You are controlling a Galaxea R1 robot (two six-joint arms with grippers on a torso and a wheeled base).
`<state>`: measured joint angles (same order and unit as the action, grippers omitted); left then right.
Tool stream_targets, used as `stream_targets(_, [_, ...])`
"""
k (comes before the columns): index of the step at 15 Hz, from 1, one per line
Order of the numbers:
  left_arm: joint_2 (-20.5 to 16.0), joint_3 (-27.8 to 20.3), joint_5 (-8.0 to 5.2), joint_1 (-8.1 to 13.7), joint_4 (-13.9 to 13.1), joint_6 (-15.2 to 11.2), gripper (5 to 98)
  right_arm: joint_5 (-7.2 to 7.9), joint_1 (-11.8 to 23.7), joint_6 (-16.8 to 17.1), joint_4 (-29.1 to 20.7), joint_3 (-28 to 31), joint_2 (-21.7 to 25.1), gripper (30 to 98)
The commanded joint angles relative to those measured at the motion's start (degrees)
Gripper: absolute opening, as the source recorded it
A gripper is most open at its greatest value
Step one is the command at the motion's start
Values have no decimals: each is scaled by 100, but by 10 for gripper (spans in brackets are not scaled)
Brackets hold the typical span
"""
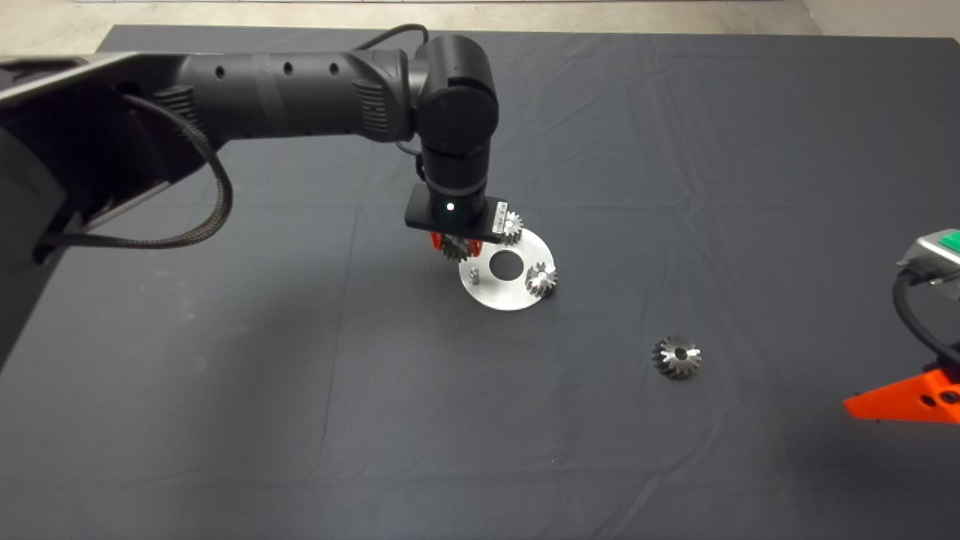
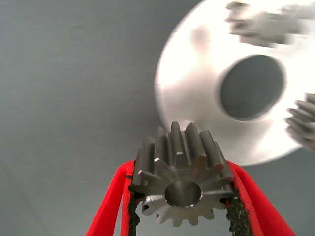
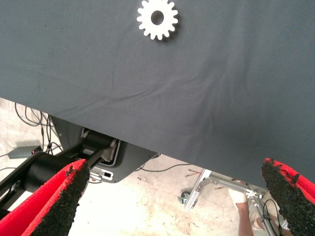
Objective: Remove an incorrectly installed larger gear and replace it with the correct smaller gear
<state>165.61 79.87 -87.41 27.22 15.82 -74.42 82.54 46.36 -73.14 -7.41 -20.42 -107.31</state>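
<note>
My left gripper [image 1: 455, 246] hangs over the near-left rim of a round silver plate [image 1: 501, 298] and is shut on the smaller gear [image 2: 179, 183], a silver spur gear with straight teeth, pinched between the red fingers [image 2: 246, 196]. Just beside it, a bare peg [image 1: 474, 276] stands on the plate. Two other small gears [image 1: 511, 227] [image 1: 541, 279] sit on the plate around its centre hole [image 1: 507, 265]. The larger gear [image 1: 676, 357], darker with flaring teeth, lies on the mat to the right of the plate; the right wrist view shows it too [image 3: 157, 18]. My right gripper [image 1: 904, 397] waits open at the lower right edge.
The dark mat [image 1: 300, 412] has bare cloth all around the plate. Beyond the mat's edge, the right wrist view shows the floor [image 3: 147, 196] with cables, part of the robot's base and a metal stand.
</note>
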Motion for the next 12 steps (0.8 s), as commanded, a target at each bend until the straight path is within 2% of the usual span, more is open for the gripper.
stream_targets(1, [152,352,-426,170,-237,-81,341,-1,102,-25,-193,22,-141,924])
stream_targets(4, [135,290,-435,152,-238,-256,339,7,102,-33,-200,22,-393,924])
stream_targets(10, [-6,166,-444,126,-229,-293,339,7,93,-52,-191,22,-366,924])
stream_targets(12, [-67,-54,-442,117,-200,-460,339,10,93,-68,-191,22,-358,924])
